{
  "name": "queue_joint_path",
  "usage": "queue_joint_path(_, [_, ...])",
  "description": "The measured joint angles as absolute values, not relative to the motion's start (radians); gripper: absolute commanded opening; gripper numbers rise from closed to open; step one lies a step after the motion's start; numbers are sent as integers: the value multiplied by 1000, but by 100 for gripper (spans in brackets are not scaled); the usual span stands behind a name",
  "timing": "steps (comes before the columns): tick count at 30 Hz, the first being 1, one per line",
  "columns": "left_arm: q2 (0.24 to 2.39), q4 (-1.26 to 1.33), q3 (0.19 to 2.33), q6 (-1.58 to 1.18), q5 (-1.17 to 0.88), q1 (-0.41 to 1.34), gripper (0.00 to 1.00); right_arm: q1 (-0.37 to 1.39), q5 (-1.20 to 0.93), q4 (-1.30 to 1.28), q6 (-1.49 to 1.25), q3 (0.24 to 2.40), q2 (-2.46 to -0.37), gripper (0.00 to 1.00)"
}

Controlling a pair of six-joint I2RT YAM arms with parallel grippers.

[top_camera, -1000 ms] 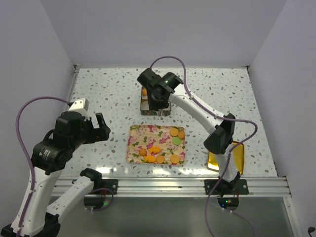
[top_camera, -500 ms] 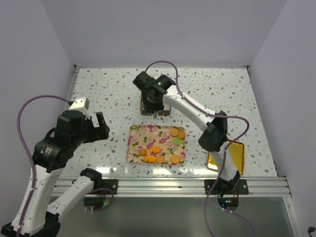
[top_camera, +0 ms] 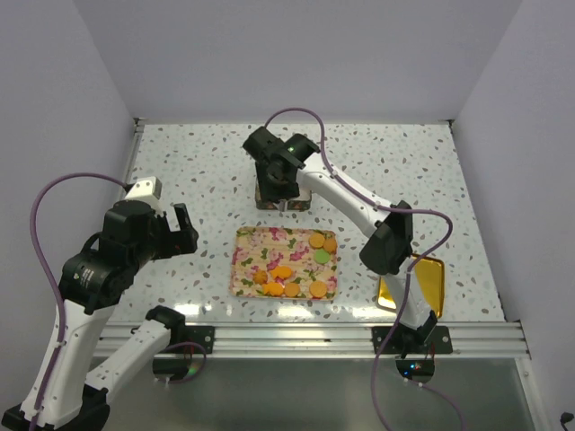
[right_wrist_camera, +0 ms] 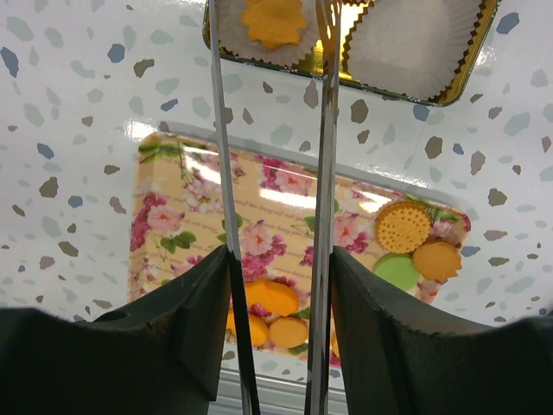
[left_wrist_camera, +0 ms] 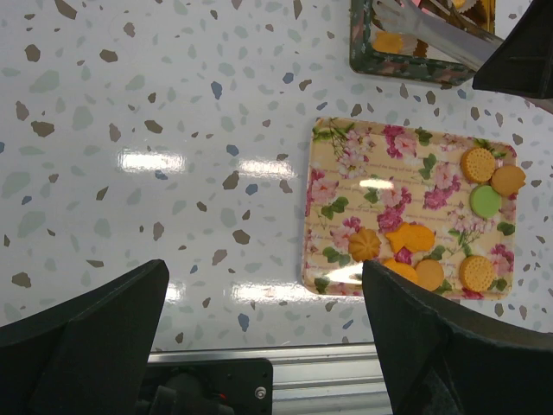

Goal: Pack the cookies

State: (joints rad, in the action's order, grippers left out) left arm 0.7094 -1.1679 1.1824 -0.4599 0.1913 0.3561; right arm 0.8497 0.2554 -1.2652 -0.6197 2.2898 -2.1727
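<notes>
Below the right tool point(right_wrist_camera: 270, 26), parted and empty, a cookie point(right_wrist_camera: 273, 19) in a paper cup point(right_wrist_camera: 259, 39).

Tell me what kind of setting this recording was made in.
Most likely a lab test cell, not a kitchen: plain white walls box in a speckled tabletop, two arms bolt to a metal rail, and the floral tray of cookies looks staged.

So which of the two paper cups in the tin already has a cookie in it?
The left cup in the right wrist view: an orange flower-shaped cookie lies in it. The cup to its right shows only bare white paper.
</notes>
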Motion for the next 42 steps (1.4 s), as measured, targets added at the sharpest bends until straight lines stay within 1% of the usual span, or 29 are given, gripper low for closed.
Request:
queue_joint_path(7, [709, -1168, 1182, -460, 191, 356, 100, 850, 266, -1261, -620, 2267, -2140, 50])
queue_joint_path(13, [702, -1168, 1182, -461, 191, 356, 100, 866, 276, -1267, -628, 2150, -1972, 50])
queue_joint_path(17, [692, -1168, 1182, -463, 191, 356, 100, 929, 299, -1272, -651, 2068, -1836, 52])
queue_joint_path(21, [683, -1167, 1180, -469, 191, 356, 100, 1028, 304, -1266, -694, 1909, -1711, 52])
queue_joint_path(24, [677, -1166, 1176, -472, 191, 356, 100, 1090, 293, -1263, -742, 1718, -1618, 52])
queue_joint_path(28, [659, -1164, 1150, -479, 190, 356, 100, 1130, 285, -1251, -813, 1507, -1522, 52])
queue_joint_path(30, [655, -1164, 1140, -479, 190, 356, 100, 1156, 277, -1256, -851, 1445, -1485, 53])
queue_joint_path(35, [655, -1164, 1130, -480, 184, 356, 100, 1249, 270, -1252, -929, 1398, -1433, 53])
queue_joint_path(42, [654, -1164, 1130, -486, 181, 356, 100, 1332, 268, -1222, -990, 1386, -1448, 53])
